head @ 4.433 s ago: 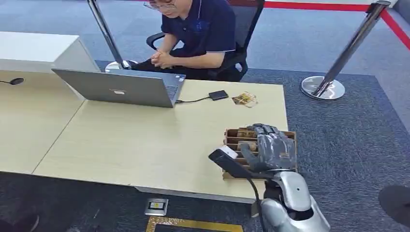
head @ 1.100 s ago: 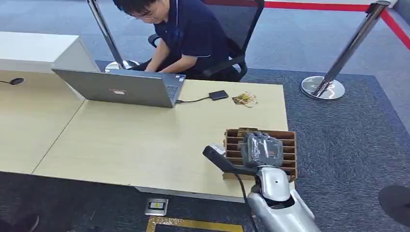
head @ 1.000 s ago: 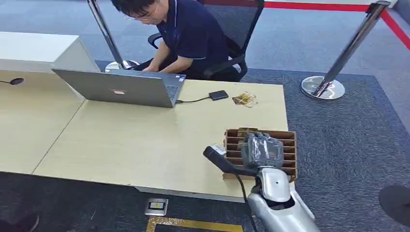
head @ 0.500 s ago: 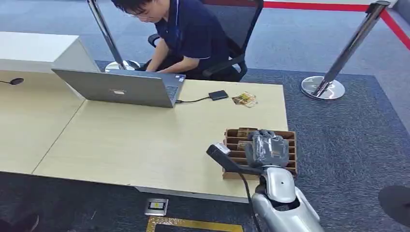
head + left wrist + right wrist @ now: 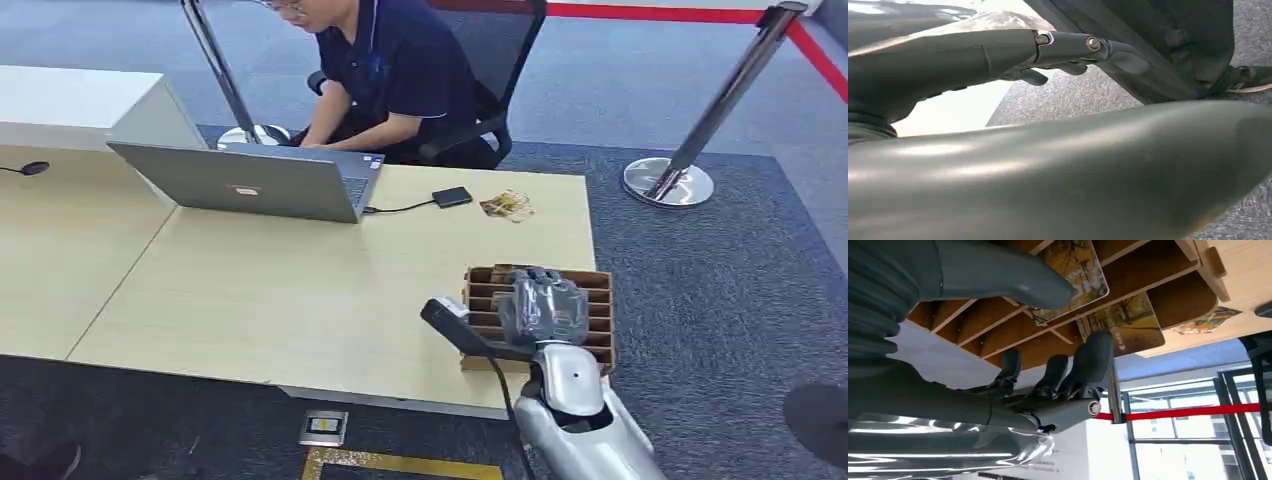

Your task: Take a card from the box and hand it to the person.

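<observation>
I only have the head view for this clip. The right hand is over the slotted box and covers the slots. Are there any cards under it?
Observer: Yes. The right wrist view shows two picture cards standing in the box, the first card by the thumb and the second card one slot further on.
Operator: Is the right hand gripping either one?
Observer: Not visibly. The right hand has its thumb across the first card, and its fingers are spread near the second card. Nothing is pinched between them.
Operator: And the left hand?
Observer: The left wrist view shows the left hand hanging over grey carpet. Whether its fingers are open is unclear.
</observation>
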Robot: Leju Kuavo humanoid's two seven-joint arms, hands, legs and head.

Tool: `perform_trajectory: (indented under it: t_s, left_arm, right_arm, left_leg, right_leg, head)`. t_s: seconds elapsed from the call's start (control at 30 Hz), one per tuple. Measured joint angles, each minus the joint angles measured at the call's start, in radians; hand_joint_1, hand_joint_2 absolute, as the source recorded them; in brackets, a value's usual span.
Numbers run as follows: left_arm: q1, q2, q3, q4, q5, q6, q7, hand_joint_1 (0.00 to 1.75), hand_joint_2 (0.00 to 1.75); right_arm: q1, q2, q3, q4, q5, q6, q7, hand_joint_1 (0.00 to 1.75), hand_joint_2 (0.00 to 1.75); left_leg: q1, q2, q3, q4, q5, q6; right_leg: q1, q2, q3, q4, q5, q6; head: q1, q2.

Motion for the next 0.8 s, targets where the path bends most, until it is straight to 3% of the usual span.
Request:
perform_trajectory:
  t_s: [0.3,0.8]
  left_arm:
    - [0.0,0.0,0.0,0.0,-0.003,0.0,0.0,0.0,0.0]
    - [0.0,0.0,0.0,0.0,-0.008,0.0,0.0,0.0,0.0]
  right_arm:
    - [-0.005,0.002,0.0,0.018,-0.002,-0.003,0.005,0.91,1.75]
    - [-0.004,-0.002,0.0,0.055,0.006,-0.017,0.027,0.84,1.75]
  left_leg:
    - [0.0,0.0,0.0,0.0,0.0,0.0]
    - [0.0,0.0,0.0,0.0,0.0,0.0]
  right_leg:
    - [0.0,0.0,0.0,0.0,0.0,0.0]
    - [0.0,0.0,0.0,0.0,0.0,0.0]
  head:
    - [0.0,0.0]
    - [0.0,0.0]
